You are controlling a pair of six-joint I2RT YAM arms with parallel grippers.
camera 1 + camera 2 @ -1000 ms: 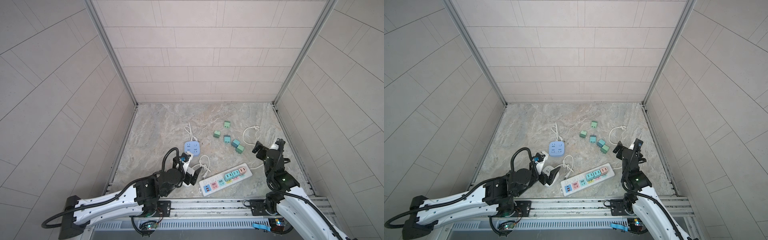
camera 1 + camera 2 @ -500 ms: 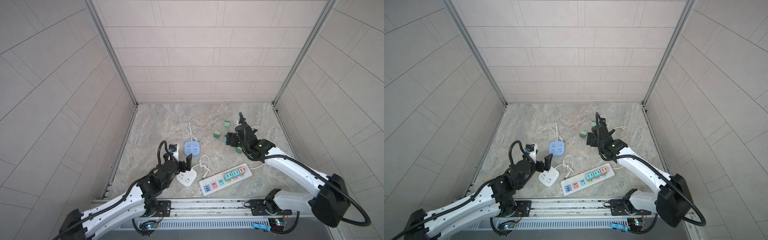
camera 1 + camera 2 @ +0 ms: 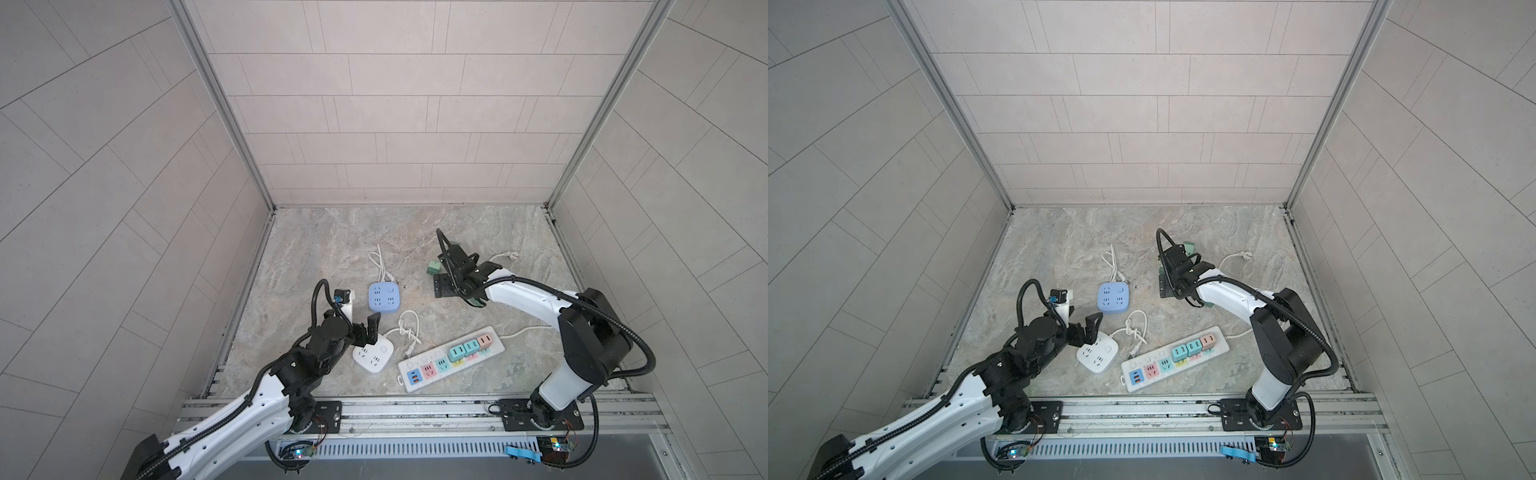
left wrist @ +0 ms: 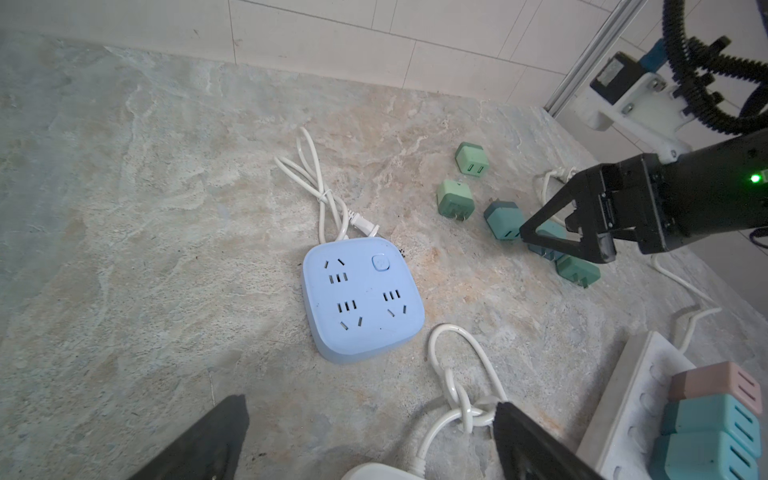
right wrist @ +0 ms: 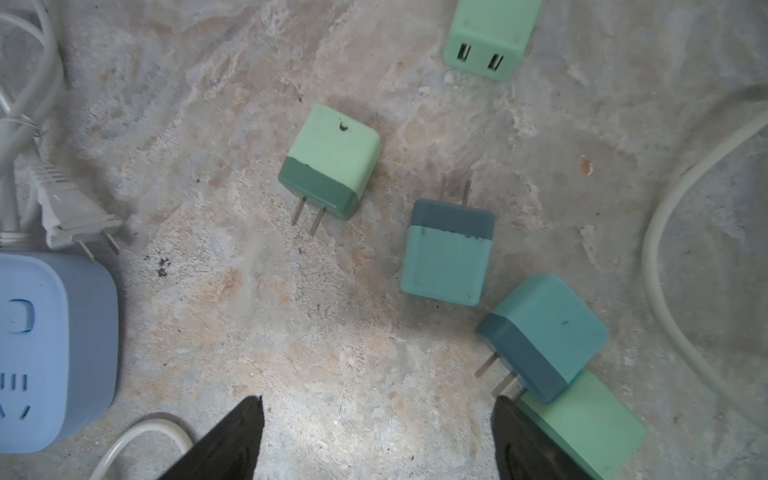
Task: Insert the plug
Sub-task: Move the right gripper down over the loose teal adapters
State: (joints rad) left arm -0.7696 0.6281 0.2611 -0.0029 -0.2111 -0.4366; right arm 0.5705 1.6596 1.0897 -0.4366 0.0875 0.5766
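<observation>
while we are reading the floor from the left, the left gripper (image 4: 372, 411) is hanging with its jaws spread wide and nothing between them, just above the white socket cube (image 3: 374, 353). the blue socket cube (image 3: 384, 296) is lying just beyond it, with every outlet bare. further right, the long power strip (image 3: 430, 368) is already carrying three adapters (image 3: 471, 345) at its right end.

the loose plugs (image 4: 455, 198) are lying past the strip, apart from it, under the right arm. we are seeing a pale green plug (image 5: 332, 162), a teal plug (image 5: 446, 253), and a second teal plug (image 5: 544, 332) lying partly over a green plug (image 5: 590, 424).

the right gripper (image 5: 376, 401) is hovering over them with its jaws parted and empty, bare floor (image 5: 353, 332) showing between the fingers. the second teal plug is sitting just beside one finger, not inside the gap.

we are judging these plugs to be light, rigid plastic cubes with smooth, somewhat slippery faces and thin blades that could bend. so we are planning to pinch the two flat sides of the body, away from the blades.
</observation>
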